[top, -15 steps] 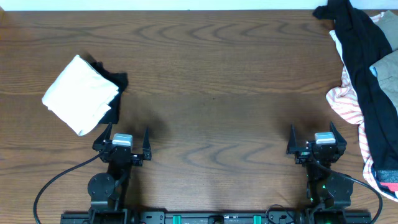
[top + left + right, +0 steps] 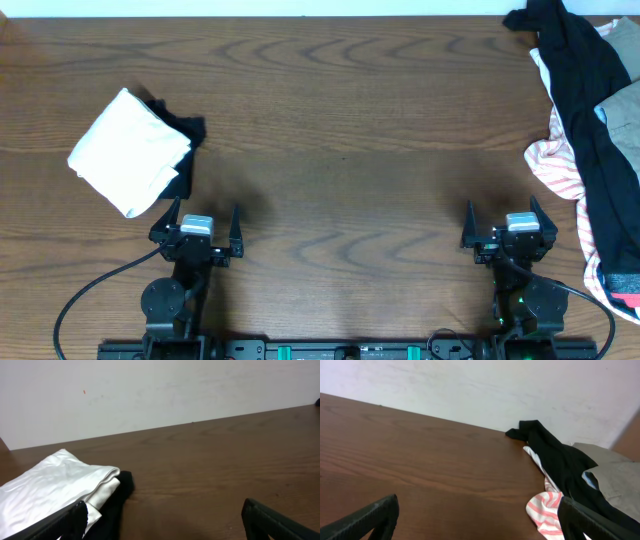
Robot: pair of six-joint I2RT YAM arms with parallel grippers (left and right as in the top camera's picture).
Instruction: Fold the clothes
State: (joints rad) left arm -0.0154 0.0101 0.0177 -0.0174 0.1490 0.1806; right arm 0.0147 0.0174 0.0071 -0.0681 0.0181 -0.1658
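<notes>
The clothes point(image 2: 624, 112), pale grey-green cloth, lie at the table's far right edge, largely uncovered on a pile of other garments; in the right wrist view they point(image 2: 615, 477) show as a grey patch behind the black cloth. My right gripper point(image 2: 502, 210) stands open near the front edge, left of that pile, with nothing between its fingers point(image 2: 479, 505). At the front left, my left gripper point(image 2: 205, 212) is open and empty as well point(image 2: 162, 510), just in front of a white bundle.
A white folded bundle point(image 2: 130, 152) rests on a dark cloth point(image 2: 192, 132) at the left. A black garment point(image 2: 580, 90) and a pink-and-white striped one point(image 2: 555, 165) are heaped at the right edge. Bare brown table point(image 2: 340, 150) lies between them.
</notes>
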